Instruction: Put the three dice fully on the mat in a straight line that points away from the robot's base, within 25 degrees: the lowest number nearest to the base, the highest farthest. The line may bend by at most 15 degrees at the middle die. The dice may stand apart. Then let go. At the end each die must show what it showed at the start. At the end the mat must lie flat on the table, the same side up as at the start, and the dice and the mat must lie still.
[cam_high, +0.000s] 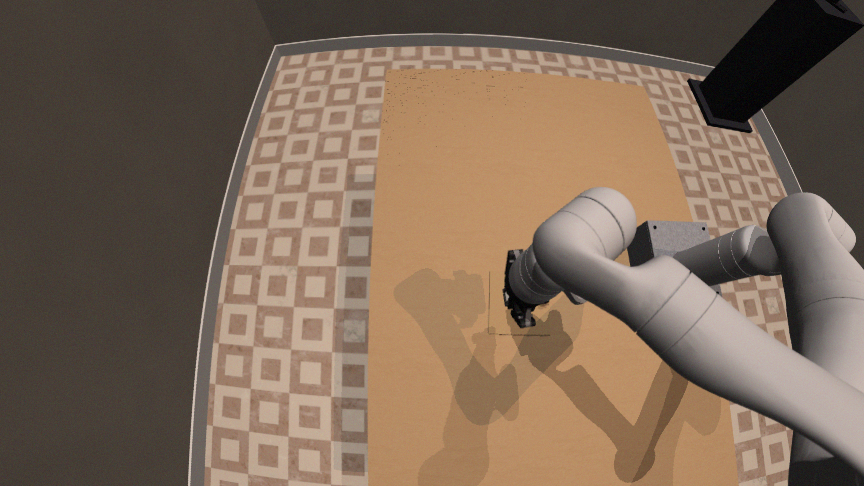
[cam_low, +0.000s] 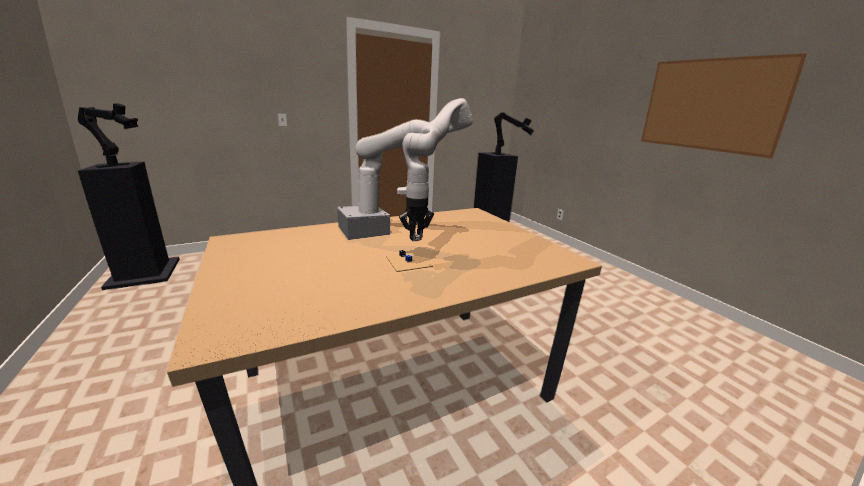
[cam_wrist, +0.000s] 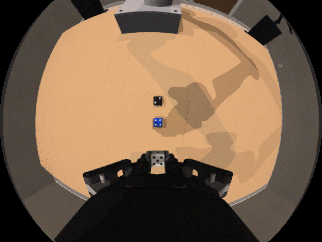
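My gripper (cam_high: 523, 319) (cam_low: 416, 234) (cam_wrist: 157, 156) is shut on a grey-white die (cam_low: 416, 238) (cam_wrist: 158, 159) with five pips facing the wrist camera, held above the table. A black die (cam_low: 402, 253) (cam_wrist: 158, 101) shows two pips. A blue die (cam_low: 409, 258) (cam_wrist: 158, 122) shows four pips and stands farther from the base, apart from the black one. The mat (cam_high: 498, 325) (cam_low: 401, 265) (cam_wrist: 175, 127) is table-coloured; only thin edge lines show. The blue die is on it; the black die's place relative to the near edge is unclear. My gripper and arm hide both dice in the top view.
The grey robot base (cam_high: 675, 236) (cam_low: 367, 226) (cam_wrist: 149, 23) stands at the table's back edge, in line behind the black die in the wrist view. Arm shadows cross the mat and the table (cam_high: 435, 181) (cam_low: 290, 290) (cam_wrist: 75, 100). Black pedestals stand off the table.
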